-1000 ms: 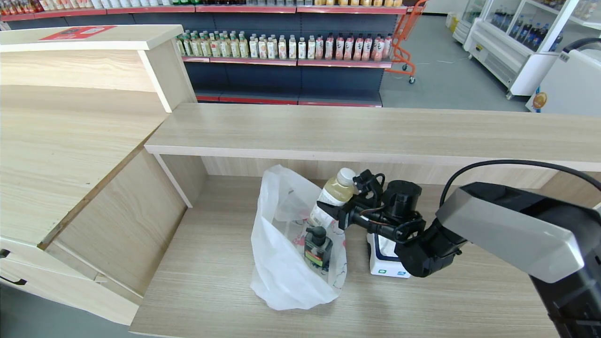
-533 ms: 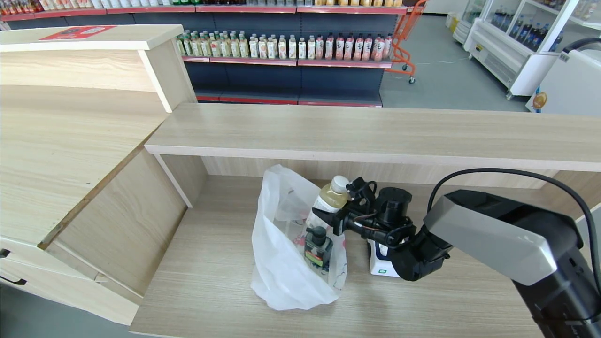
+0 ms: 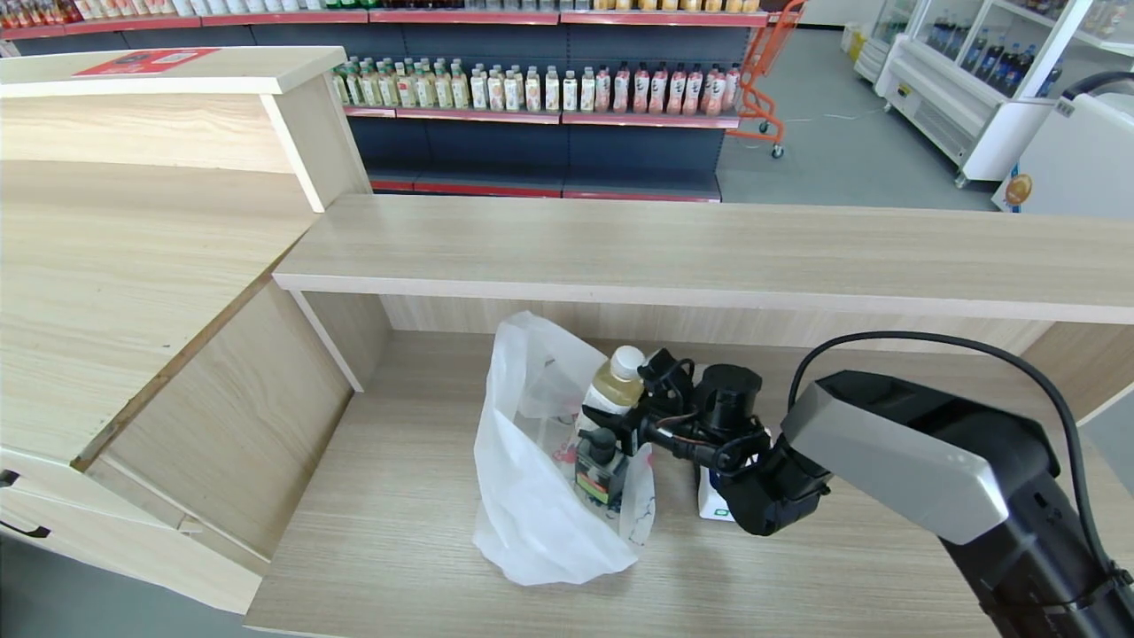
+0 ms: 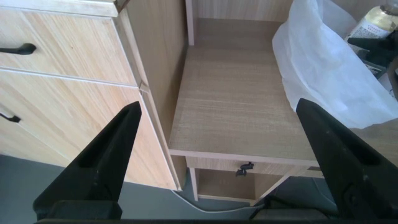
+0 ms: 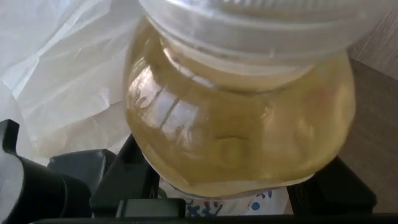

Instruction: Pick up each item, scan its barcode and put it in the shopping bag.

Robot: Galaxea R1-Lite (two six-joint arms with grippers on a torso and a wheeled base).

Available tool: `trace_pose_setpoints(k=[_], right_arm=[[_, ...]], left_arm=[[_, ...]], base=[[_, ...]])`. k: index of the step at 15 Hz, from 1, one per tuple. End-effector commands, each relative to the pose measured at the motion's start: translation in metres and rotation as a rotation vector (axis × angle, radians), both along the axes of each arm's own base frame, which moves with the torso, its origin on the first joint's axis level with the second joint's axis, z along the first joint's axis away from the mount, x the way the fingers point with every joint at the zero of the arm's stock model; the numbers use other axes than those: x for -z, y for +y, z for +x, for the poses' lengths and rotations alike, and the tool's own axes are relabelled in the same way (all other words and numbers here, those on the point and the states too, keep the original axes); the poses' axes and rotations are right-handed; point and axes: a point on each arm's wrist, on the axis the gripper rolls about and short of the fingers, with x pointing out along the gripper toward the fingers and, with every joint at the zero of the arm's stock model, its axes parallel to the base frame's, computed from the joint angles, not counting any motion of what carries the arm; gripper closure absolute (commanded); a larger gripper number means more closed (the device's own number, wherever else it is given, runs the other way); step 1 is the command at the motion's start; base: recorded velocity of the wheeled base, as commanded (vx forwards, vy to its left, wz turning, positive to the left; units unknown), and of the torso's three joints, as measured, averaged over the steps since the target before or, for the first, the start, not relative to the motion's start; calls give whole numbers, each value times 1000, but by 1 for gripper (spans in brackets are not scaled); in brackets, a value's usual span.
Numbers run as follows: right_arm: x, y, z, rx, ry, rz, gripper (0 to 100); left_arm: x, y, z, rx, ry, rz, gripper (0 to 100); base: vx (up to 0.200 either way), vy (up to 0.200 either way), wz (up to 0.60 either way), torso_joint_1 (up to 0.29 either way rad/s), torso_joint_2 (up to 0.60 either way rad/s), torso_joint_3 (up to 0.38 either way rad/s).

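**A:** Any writing to read on the goods?

**B:** None that can be made out. The drink bottle [image 3: 617,383] has a white label with blue and red print, cut off in the right wrist view. The pump bottle [image 3: 601,462] has a red, yellow and green label, too small to read. A red placard [image 3: 146,60] lies on the raised ledge far from both claws, its text also illegible.

**A:** And the count?

**B:** Two bottles at the shopping bag [image 3: 523,505]: one of pale yellow drink with a white cap, one dark with a pump top. One bag, one white scanner [image 3: 711,498], two black drawer handles [image 4: 17,48] in the left wrist view.

**A:** Where is the drink bottle relative to the right claw [image 3: 611,412]?

**B:** Between its fingers [image 5: 124,183], which are opening around the labelled body while the cap and shoulder rise above them. The bottle leans at the bag's open mouth. Whether its base rests on anything cannot be told.

**A:** What lies around that claw?

**B:** The pump bottle sits just below its fingertips, inside the bag. The bag spreads below and to the claw's left. The scanner stands behind the claw, under its wrist, on the counter [image 3: 399,549].

**A:** The left claw [image 4: 217,106]?

**B:** Its fingers are spread wide and grip nothing. It hangs off the counter's near end, with the bag well apart from it.
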Motion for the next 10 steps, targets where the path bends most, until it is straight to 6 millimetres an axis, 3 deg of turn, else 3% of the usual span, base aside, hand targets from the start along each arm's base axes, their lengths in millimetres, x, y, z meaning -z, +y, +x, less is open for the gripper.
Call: trace_pose_setpoints(k=[1, 5, 10], right_arm=[[1, 0, 0, -5, -2, -2, 0], [-19, -5, -2, 5, 10, 42, 0], [-68, -23, -24, 16, 141, 201, 0]], left_arm=[[0, 0, 0, -1, 0, 0, 0], [0, 0, 0, 0, 0, 0, 0], [0, 0, 0, 0, 0, 0, 0]], base=[[0, 0, 0, 0, 0, 0], [0, 0, 0, 0, 0, 0], [0, 0, 0, 0, 0, 0]])
